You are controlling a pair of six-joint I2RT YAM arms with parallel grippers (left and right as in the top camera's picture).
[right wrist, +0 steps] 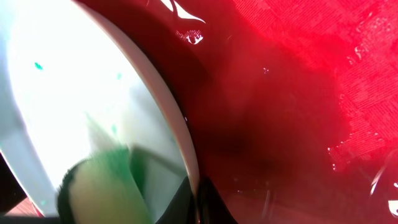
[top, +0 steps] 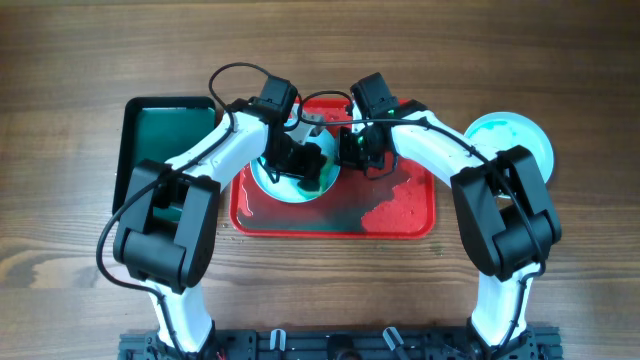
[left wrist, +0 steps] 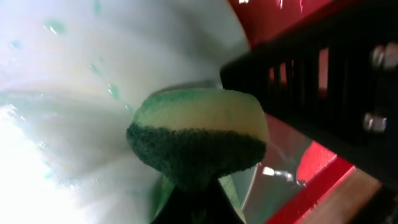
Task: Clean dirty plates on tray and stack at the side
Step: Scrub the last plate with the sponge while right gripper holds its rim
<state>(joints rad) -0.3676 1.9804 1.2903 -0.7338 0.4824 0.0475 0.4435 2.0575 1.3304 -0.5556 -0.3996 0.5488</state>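
Observation:
A pale, whitish plate sits tilted on the left part of the red tray. My left gripper is shut on a yellow-and-green sponge pressed on the plate's face, which carries small teal specks. My right gripper is shut on the plate's rim, with one finger on either side. The sponge also shows in the right wrist view. A pale turquoise plate lies on the table right of the tray.
A smaller dark green tray lies left of the red tray. Dark wet smears cover the red tray's middle. The right gripper's black body is close beside the sponge. The tray floor fills the right part of the right wrist view.

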